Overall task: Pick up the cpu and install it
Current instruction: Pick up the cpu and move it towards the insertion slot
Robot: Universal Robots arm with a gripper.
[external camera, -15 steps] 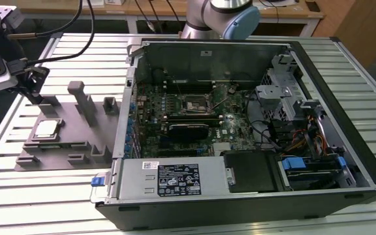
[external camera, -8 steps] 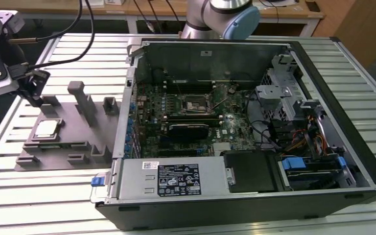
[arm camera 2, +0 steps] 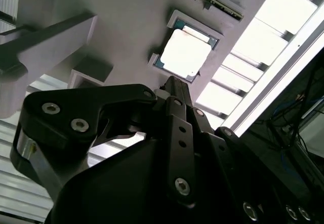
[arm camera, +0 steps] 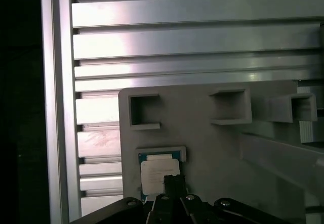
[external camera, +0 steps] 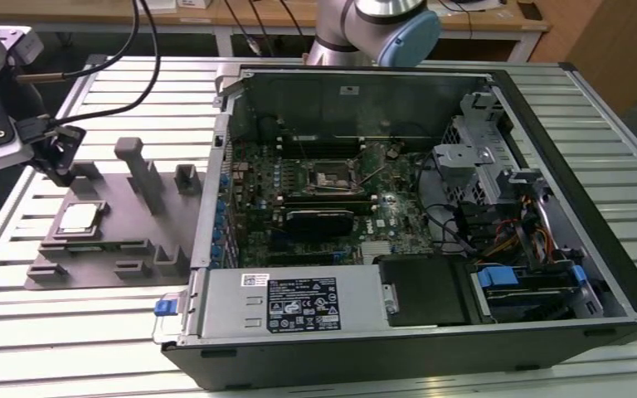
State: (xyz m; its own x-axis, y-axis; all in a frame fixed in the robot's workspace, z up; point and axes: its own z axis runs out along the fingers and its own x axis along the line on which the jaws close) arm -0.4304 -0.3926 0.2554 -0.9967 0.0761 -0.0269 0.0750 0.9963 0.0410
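While the computer case (external camera: pixel 407 207) sits at the exterior view's right, we've got the grey fixture (external camera: pixel 103 249) at its left, the gripper (arm camera: pixel 172 179) above with jaws pressed together, and the cpu (external camera: pixel 79 217) nested there. We reckon it's light, stiff and fragile, so grab the edges.

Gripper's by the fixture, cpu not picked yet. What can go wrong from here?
1. The cpu lies in a walled nest on the grey fixture; an off-centre descent by the gripper may hit those walls or tilt it.
2. Tall posts on the fixture stand close by; a sideways move could clip them.
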